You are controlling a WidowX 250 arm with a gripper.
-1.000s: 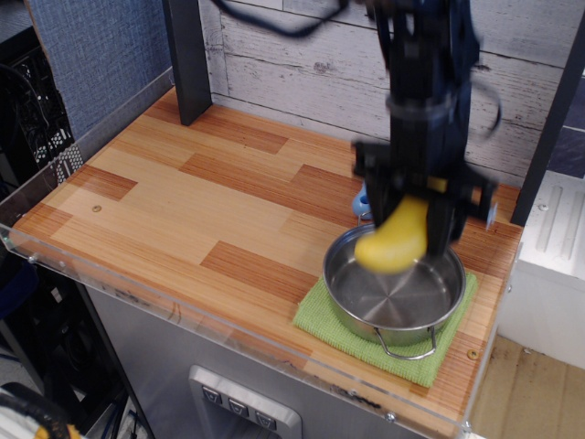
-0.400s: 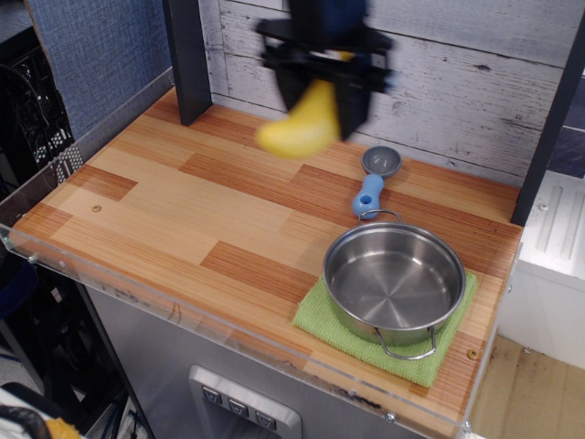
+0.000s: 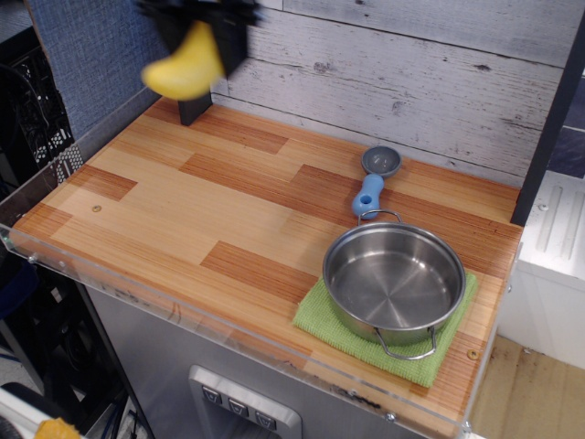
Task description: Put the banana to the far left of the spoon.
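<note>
- Up in the top left corner, the gripper [image 3: 203, 20] is clamped on the banana [image 3: 184, 68].
- The banana hangs below it, high over the table's [image 3: 174, 210] back left end.
- The spoon [image 3: 373, 179] lies well apart to the right, just behind the pot [image 3: 395, 285].

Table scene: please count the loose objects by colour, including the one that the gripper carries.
Yellow: 1, the banana, held in the gripper
Blue and grey: 1, the spoon
Silver: 1, the pot
Green: 1, the cloth
Total: 4
</note>
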